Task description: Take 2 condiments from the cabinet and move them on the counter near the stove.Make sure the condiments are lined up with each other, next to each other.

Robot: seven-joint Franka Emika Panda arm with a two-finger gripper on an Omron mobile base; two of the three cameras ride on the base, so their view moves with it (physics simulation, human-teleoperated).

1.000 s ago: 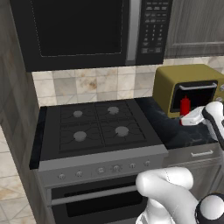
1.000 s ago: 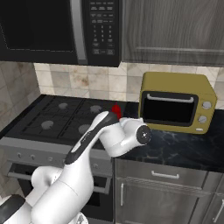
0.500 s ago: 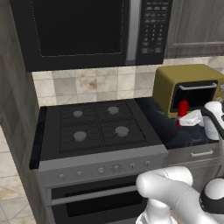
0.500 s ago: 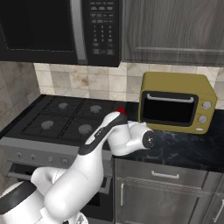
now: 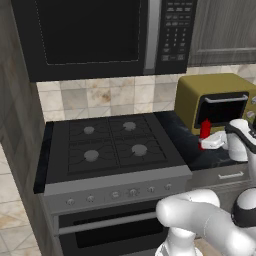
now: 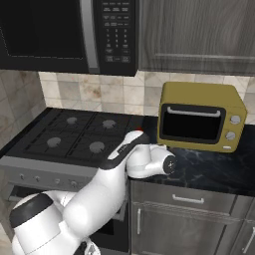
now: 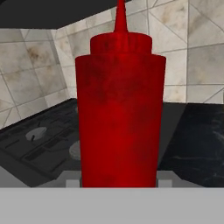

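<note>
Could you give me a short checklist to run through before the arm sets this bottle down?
1. Red squeeze bottle sits between the pincer fingers: ok.
2. Bottle upright, pointed cap on top: ok.
3. Bottle is over the black counter, between the stove and the olive-yellow toaster oven: ok.
4. Bottle base touching the counter: cannot tell.
5. Second condiment on the counter to line up with: none in view.
</note>
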